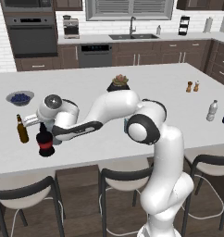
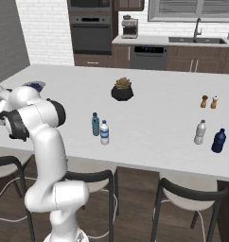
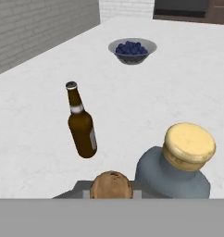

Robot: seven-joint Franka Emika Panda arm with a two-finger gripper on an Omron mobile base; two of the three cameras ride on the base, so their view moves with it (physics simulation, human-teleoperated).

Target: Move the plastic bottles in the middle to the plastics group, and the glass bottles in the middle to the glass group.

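Observation:
The glass bottle (image 1: 45, 143), black with a red label, stands upright at the counter's left front. My gripper (image 1: 41, 126) is shut on its thin neck, and its brown top (image 3: 111, 185) shows at the bottom of the hand view. Close beside it is the glass group: a slim brown bottle (image 3: 81, 122) to its left and a squat grey-blue flask (image 3: 178, 166) with a tan stopper on its other side. Two plastic bottles (image 2: 95, 124) (image 2: 104, 132) stand together mid-counter. The plastics group, a clear bottle (image 2: 200, 132) and a dark blue container (image 2: 219, 141), stands at the right.
A bowl of blueberries (image 3: 132, 50) sits beyond the brown bottle. A potted plant (image 2: 122, 90) stands mid-counter, and two shakers (image 2: 208, 101) stand farther right. Stools (image 1: 123, 180) line the counter's near edge (image 1: 86, 164).

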